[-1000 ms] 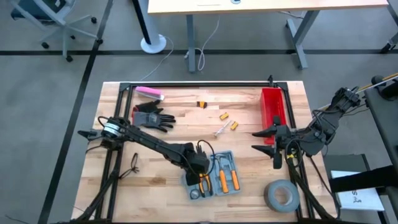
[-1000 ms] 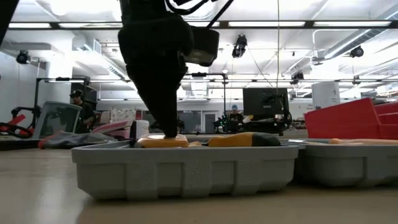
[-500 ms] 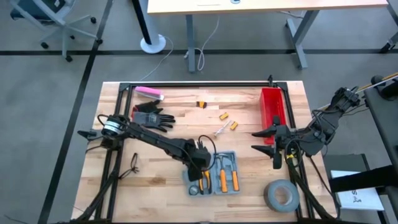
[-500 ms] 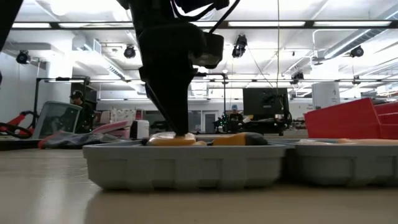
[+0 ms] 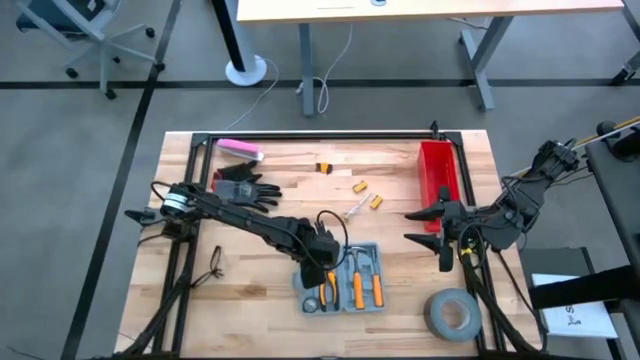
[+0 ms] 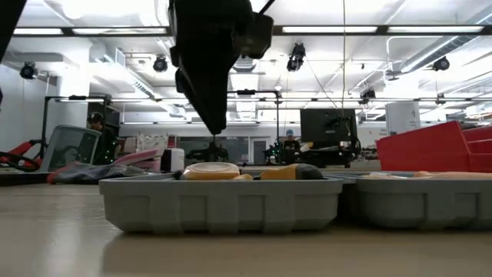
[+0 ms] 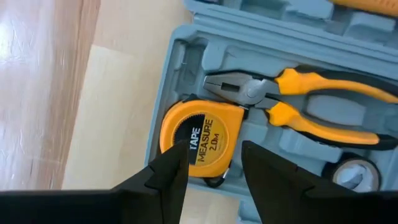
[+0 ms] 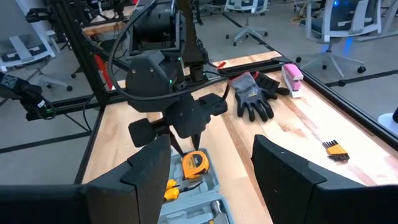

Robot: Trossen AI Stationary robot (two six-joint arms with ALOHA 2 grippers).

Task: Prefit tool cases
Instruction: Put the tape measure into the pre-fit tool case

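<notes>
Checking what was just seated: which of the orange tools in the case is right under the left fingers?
The tape measure, the round one at the case's corner; the pliers lie beside it, off to one side of the fingers.

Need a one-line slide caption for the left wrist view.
Left pincer, open, hovering over the tape measure seated beside orange-handled pliers in the grey case.

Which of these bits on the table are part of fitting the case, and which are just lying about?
Job: tool case, tape measure, pliers, left gripper above them, jaws open.
Lying about: red bin, tape roll, black glove, pink block.
</notes>
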